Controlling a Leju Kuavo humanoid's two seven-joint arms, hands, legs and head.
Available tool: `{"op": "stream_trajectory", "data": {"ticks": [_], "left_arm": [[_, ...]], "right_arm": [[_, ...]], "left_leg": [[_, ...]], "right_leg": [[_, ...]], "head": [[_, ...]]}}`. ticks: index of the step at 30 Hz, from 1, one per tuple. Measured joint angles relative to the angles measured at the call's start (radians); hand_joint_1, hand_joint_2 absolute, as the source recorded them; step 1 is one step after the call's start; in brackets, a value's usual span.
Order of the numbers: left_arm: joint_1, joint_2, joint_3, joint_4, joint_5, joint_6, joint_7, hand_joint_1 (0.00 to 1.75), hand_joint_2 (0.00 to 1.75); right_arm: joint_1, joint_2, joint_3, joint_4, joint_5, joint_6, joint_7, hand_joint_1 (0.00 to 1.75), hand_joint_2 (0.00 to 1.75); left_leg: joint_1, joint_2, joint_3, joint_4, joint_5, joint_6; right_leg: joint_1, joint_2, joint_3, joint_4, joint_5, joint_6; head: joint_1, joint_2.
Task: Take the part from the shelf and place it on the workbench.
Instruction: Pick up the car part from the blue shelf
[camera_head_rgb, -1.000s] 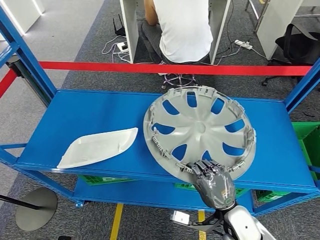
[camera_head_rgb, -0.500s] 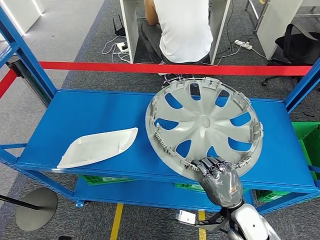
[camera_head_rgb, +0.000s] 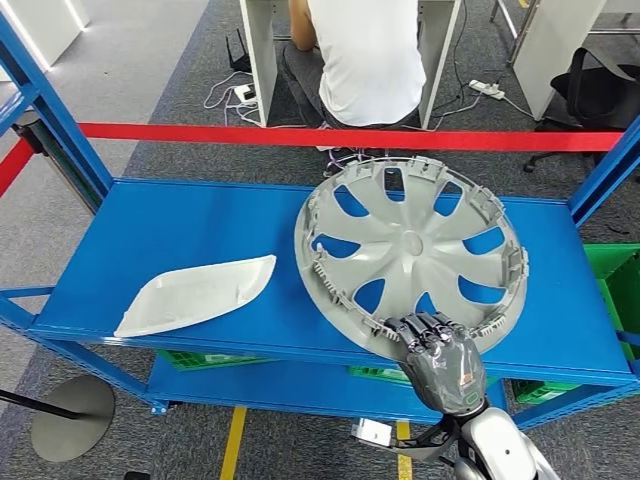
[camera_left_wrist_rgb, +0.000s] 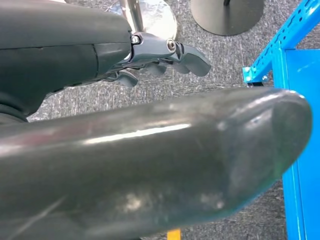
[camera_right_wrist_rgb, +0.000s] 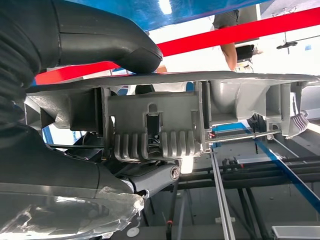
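right hand (camera_head_rgb: 441, 362) gripped grey hubcap's (camera_head_rgb: 411, 250) near rim, lower right of head frame, on blue shelf (camera_head_rgb: 189, 230); right wrist view showed thumb (camera_right_wrist_rgb: 109, 42) over rim | left hand (camera_left_wrist_rgb: 166, 52) empty, fingers apart, above carpet

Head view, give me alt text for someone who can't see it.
The robot's right hand grips the near rim of a large grey wheel cover, tilted up off a blue shelf. A white curved panel lies flat on the shelf to the left. Behind a red barrier tape, a person in a white shirt sits facing away.
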Motion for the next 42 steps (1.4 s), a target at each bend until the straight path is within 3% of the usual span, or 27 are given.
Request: {"op": "stream_trajectory", "data": {"ticks": [21,28,31,34,36,38,39,40,41,42], "left_arm": [[0.0,0.0,-0.012,0.0,0.018,-0.037,-0.044,0.0,0.0],[0.0,0.0,-0.012,0.0,0.016,-0.036,-0.044,0.0,0.0],[0.0,0.002,-0.012,0.0,0.017,-0.035,-0.044,0.0,0.0],[0.0,0.002,-0.012,0.0,0.018,-0.035,-0.043,0.0,0.0],[0.0,0.0,-0.012,0.0,0.017,-0.036,-0.041,0.0,0.0],[0.002,0.0,-0.012,0.001,0.016,-0.036,-0.04,0.0,0.0],[0.002,0.0,-0.012,0.001,0.015,-0.036,-0.04,0.0,0.0],[0.003,0.0,-0.012,0.001,0.015,-0.037,-0.04,0.0,0.0],[0.002,0.0,-0.012,0.002,0.015,-0.037,-0.04,0.0,0.0],[0.002,-0.001,-0.012,0.002,0.014,-0.037,-0.04,0.0,0.0]], "right_arm": [[0.0,0.0,0.005,0.0,0.0,0.0,0.018,1.75,1.75],[0.003,0.005,-0.024,-0.016,0.0,0.0,-0.048,1.75,1.75],[0.013,0.022,-0.057,-0.032,0.0,0.0,-0.111,1.75,1.75],[0.03,0.05,-0.107,-0.057,0.0,-0.001,-0.185,1.75,1.75],[0.039,0.071,-0.14,-0.067,0.0,-0.003,-0.229,1.75,1.75],[0.049,0.09,-0.168,-0.072,0.001,-0.005,-0.26,1.75,1.75],[0.055,0.097,-0.181,-0.073,0.001,-0.005,-0.269,1.75,1.75],[0.06,0.103,-0.191,-0.075,0.002,-0.005,-0.274,1.75,1.75],[0.064,0.108,-0.199,-0.075,0.002,-0.005,-0.277,1.75,1.75],[0.066,0.112,-0.205,-0.076,0.002,-0.005,-0.279,1.75,1.75]], "left_leg": [[0.0,0.0,0.0,0.0,0.0,0.0],[0.0,0.0,0.0,0.0,0.0,0.0],[-0.003,0.0,-0.004,0.008,0.0,0.009],[-0.001,0.003,-0.001,-0.025,0.035,0.031],[0.006,0.009,0.005,-0.052,0.056,0.04],[0.007,0.014,0.003,-0.053,0.059,0.042],[0.008,0.015,0.002,-0.051,0.059,0.041],[0.01,0.016,0.001,-0.048,0.059,0.04],[0.013,0.015,0.0,-0.044,0.057,0.036],[0.017,0.015,-0.003,-0.036,0.054,0.03]], "right_leg": [[0.0,0.0,0.0,0.0,0.0,0.0],[0.0,0.0,0.0,0.0,0.0,0.0],[-0.008,0.0,0.0,-0.008,0.009,0.01],[-0.007,-0.002,-0.005,-0.023,0.017,0.025],[-0.002,-0.007,-0.032,0.036,-0.03,0.026],[-0.001,-0.008,-0.076,0.167,-0.095,0.029],[-0.002,-0.009,-0.092,0.217,-0.112,0.033],[-0.004,-0.009,-0.091,0.234,-0.11,0.037],[-0.006,-0.01,-0.07,0.21,-0.092,0.041],[-0.009,-0.012,-0.033,0.151,-0.064,0.047]], "head": [[0.0,0.0],[0.0,0.0],[-0.001,0.0],[0.0,0.0],[0.004,0.0],[0.007,0.0],[0.007,0.0],[0.007,0.0],[0.007,0.0],[0.007,0.0]]}}
